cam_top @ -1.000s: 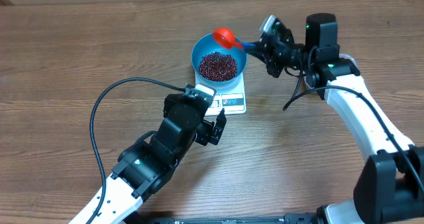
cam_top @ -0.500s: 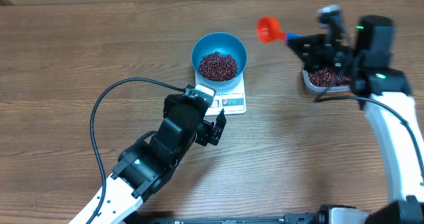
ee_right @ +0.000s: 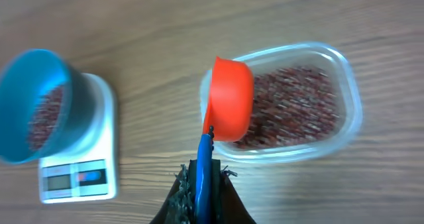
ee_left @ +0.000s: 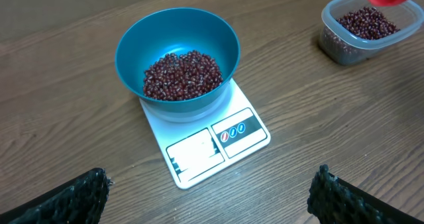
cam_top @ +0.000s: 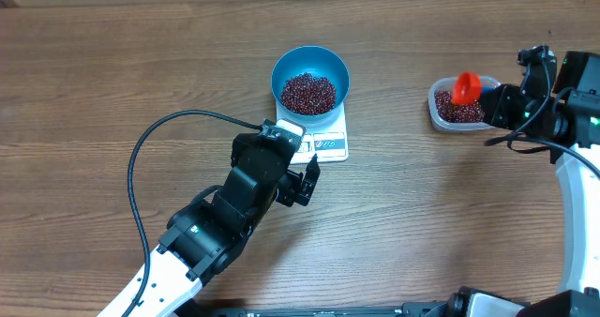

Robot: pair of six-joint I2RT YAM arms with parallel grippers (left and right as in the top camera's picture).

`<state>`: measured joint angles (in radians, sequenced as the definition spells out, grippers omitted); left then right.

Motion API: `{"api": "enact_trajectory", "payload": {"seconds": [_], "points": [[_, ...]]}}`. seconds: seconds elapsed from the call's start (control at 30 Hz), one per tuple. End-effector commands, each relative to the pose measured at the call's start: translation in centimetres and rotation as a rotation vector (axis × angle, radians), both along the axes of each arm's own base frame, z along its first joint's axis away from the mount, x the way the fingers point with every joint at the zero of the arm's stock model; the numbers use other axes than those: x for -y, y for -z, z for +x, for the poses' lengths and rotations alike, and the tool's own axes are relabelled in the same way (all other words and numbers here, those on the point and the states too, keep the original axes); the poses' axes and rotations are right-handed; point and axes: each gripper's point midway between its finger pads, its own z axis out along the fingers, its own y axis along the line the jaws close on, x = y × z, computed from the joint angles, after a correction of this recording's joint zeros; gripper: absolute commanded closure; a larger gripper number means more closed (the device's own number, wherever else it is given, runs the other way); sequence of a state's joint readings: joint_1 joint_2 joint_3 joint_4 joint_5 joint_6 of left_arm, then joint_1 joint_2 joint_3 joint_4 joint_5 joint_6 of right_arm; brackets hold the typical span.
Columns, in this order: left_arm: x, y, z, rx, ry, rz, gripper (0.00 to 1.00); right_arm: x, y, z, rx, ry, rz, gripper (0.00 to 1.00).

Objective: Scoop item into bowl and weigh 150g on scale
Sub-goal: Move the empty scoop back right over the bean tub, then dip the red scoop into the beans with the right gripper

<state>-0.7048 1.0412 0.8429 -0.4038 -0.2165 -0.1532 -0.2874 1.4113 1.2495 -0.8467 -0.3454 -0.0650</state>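
The blue bowl (cam_top: pixel 310 66) stands on the white scale (cam_top: pixel 330 143) and holds a pile of red-brown beans (cam_top: pixel 308 92). My left gripper (cam_top: pixel 298 167) rests just in front of the scale, open wide with nothing between its fingers (ee_left: pixel 73 197). At the right, my right gripper (cam_top: pixel 497 101) is shut on the blue handle of a red scoop (cam_top: pixel 463 87). In the right wrist view the scoop's cup (ee_right: pixel 230 108) hangs tilted over the left end of a clear tub (ee_right: pixel 348 85) of beans (ee_right: pixel 298 105).
A black cable (cam_top: pixel 150 143) loops over the table to the left of my left arm. The tub (cam_top: pixel 437 111) sits near the table's right side, well apart from the scale. Bare wood lies between them.
My right arm has swung the red scoop from the bowl's far rim rightwards to above the clear tub. The left arm has not moved.
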Motion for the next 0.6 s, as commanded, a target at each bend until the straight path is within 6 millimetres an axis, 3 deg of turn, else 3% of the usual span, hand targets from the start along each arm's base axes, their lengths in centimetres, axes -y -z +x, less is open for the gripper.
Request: {"api": "enact_trajectory", "payload": {"seconds": [0.0, 0.2, 0.57], "points": [[-0.1, -0.8, 0.0, 0.023, 0.009, -0.003, 0.00, 2.0, 0.8, 0.1, -0.031, 0.051, -0.096, 0.96], [-0.1, -0.8, 0.0, 0.023, 0.009, -0.003, 0.00, 3.6, 2.3, 0.1, -0.088, 0.102, -0.163, 0.96], [-0.1, -0.8, 0.0, 0.023, 0.009, -0.003, 0.00, 4.2, 7.4, 1.6, -0.192, 0.092, -0.146, 0.96]]}}
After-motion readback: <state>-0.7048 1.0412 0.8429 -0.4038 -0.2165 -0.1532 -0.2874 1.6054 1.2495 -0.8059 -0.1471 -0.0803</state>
